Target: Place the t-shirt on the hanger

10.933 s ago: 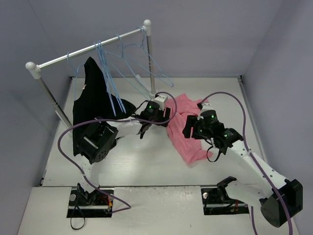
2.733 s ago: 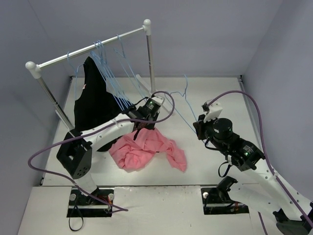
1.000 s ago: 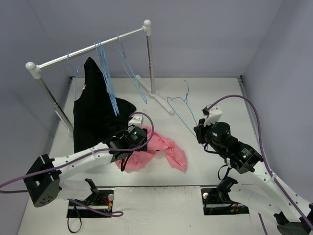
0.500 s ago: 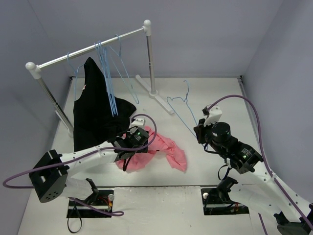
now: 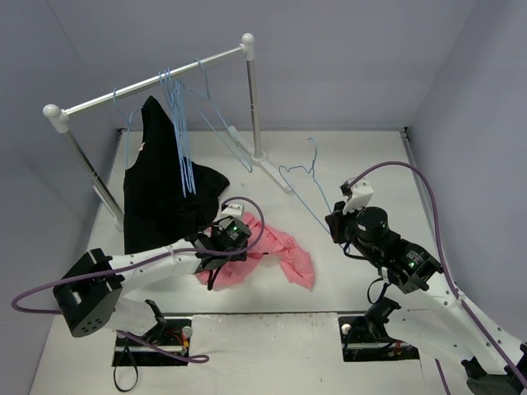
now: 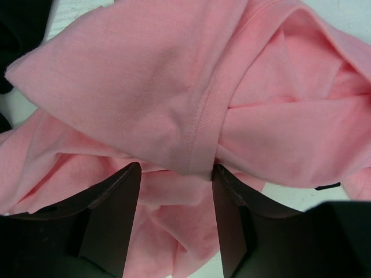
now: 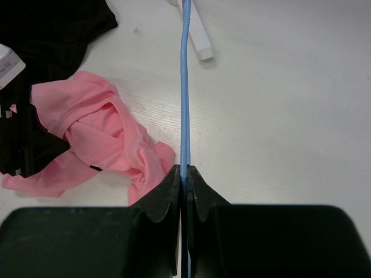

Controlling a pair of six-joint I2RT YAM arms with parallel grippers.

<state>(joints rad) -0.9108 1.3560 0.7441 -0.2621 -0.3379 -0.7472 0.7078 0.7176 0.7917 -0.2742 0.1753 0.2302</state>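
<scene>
The salmon-pink t-shirt (image 5: 278,253) lies crumpled on the table near the front. My left gripper (image 5: 224,247) hangs low over its left part. In the left wrist view the t-shirt (image 6: 145,75) fills the frame, and the left gripper (image 6: 177,168) is open, its fingers apart on either side of a folded ribbed hem. My right gripper (image 5: 336,224) is shut on the light-blue wire hanger (image 5: 295,188), held off the table with its hook toward the back. In the right wrist view the right gripper (image 7: 184,169) pinches the hanger (image 7: 185,87), and the t-shirt (image 7: 104,133) lies to the left.
A clothes rail (image 5: 148,82) stands at the back left with a black garment (image 5: 160,185) and several blue hangers (image 5: 185,123) on it. Its white foot (image 5: 272,174) reaches toward the table's middle. Grey walls close in the sides and back.
My left gripper has moved a long way to the front left over the t-shirt, its fingers slightly closer together. The hangers on the rail have swung. The hanger has come off the rail and is now held in my right gripper.
</scene>
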